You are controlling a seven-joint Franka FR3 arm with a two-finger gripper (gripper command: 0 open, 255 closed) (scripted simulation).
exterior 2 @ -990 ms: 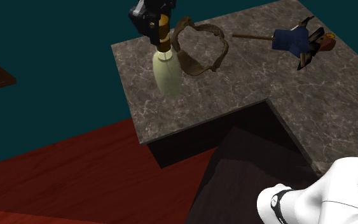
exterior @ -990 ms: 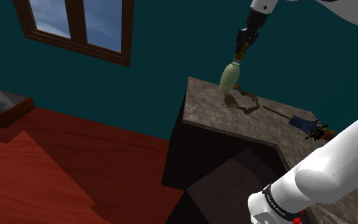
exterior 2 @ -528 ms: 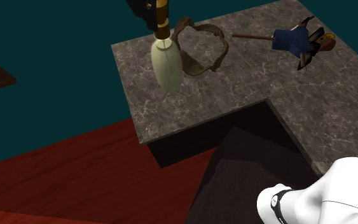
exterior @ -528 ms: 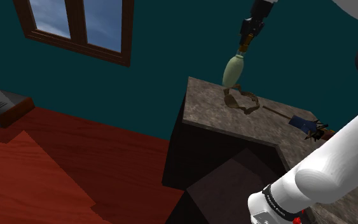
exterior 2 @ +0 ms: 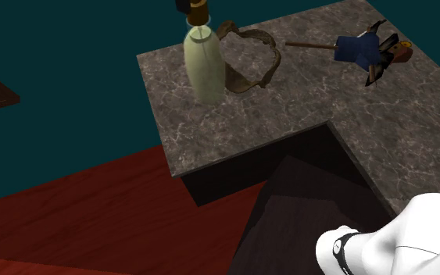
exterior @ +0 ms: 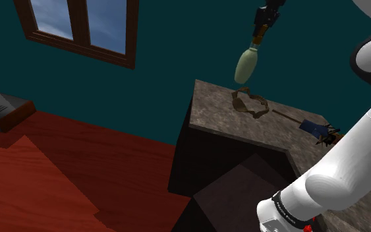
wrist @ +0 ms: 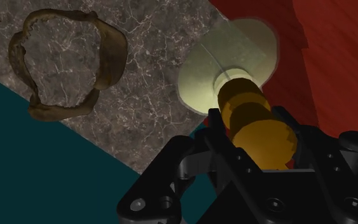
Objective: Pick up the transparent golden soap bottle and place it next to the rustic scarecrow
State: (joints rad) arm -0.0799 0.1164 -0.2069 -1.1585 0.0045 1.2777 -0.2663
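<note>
The soap bottle [exterior: 246, 64] has a pale greenish body and a golden neck. It hangs tilted in the air above the far corner of the stone counter [exterior: 213, 115]. My gripper [exterior: 261, 28] is shut on its golden neck from above. In the wrist view my gripper [wrist: 254, 130] has its black fingers clasped around the golden neck, with the bottle body [wrist: 225, 63] beyond. In the second exterior view the bottle [exterior 2: 204, 66] hangs under my gripper [exterior 2: 188, 5] at the top edge. The scarecrow [exterior: 322, 130] [exterior 2: 370, 51] in blue lies flat, farther along the counter.
A brown jawbone lies on the counter between bottle and scarecrow. The counter top [exterior 2: 234, 125] is L-shaped, with a drop to the red floor [exterior: 58, 171]. A window [exterior: 82, 26] is set in the teal wall.
The gripper has risen with the bottle in it, lifting it clear of the counter. The scarecrow and the jawbone have not moved.
</note>
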